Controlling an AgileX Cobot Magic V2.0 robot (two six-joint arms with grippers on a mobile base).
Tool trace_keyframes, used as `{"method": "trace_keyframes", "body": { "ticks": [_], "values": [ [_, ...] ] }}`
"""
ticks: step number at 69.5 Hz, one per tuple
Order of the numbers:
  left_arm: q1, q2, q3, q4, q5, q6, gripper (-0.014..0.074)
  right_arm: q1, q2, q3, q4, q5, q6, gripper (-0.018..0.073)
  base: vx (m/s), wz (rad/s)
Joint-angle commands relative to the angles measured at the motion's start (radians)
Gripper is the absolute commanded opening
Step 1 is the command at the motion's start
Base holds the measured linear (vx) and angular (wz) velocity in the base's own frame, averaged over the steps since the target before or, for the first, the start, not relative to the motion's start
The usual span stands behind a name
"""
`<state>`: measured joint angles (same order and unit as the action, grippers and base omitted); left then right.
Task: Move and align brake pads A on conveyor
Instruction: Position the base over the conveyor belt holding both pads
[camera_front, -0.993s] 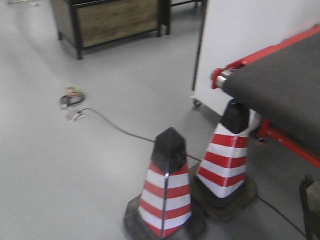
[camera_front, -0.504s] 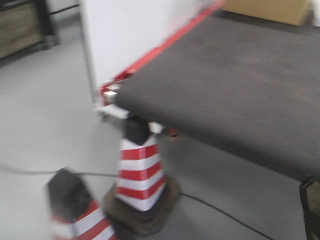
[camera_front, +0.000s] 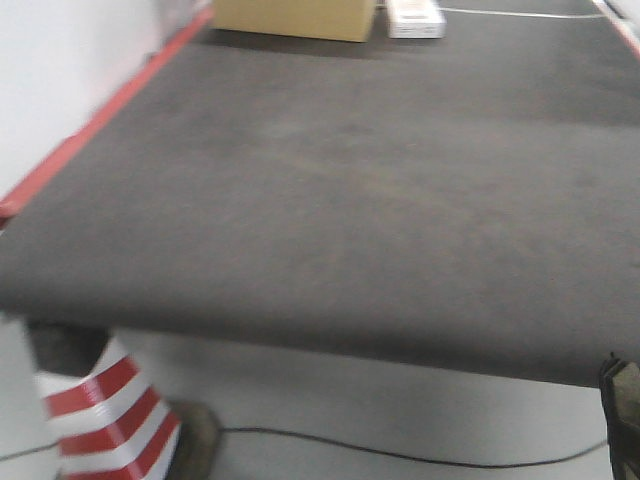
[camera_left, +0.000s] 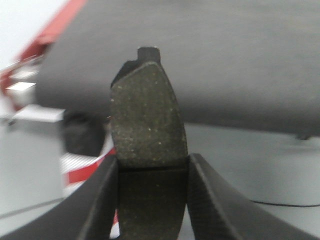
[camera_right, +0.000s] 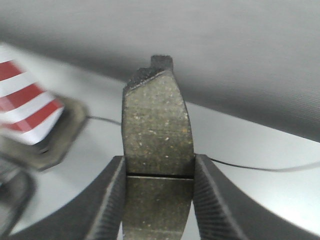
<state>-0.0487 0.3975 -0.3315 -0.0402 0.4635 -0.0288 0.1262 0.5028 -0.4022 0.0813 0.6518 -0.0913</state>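
Dark felt-like belt of the conveyor lies behind both held pads. The left pad and right pad are dark, speckled and gently curved, each with a thin groove across the middle. A red strip lines the belt's left edge. A cardboard box and a white box sit at its far edge, and a striped cone stands on the grey floor below the near left corner. The left gripper and right gripper each clamp one pad at the groove, short of the belt's near edge. Each pad's long axis points away from the wrist toward the belt, notched tab farthest.
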Motion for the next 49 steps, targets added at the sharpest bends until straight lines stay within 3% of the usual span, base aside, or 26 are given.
{"method": "trace_keyframes", "body": {
  "ticks": [1,30,49],
  "values": [
    [-0.005,0.006,-0.028,-0.004,-0.096,0.000,0.0146,0.000,0.004,-0.028,0.000,-0.081,-0.007,0.0079,0.22,-0.58],
    [-0.005,0.006,-0.028,-0.004,-0.096,0.000,0.0146,0.000,0.004,-0.028,0.000,-0.081,-0.007,0.0079,0.22,-0.48],
    [-0.005,0.006,-0.028,-0.004,-0.096,0.000,0.0146,0.000,0.004,-0.028,0.000,-0.081,-0.007,0.0079,0.20,-0.25]
  ]
}}
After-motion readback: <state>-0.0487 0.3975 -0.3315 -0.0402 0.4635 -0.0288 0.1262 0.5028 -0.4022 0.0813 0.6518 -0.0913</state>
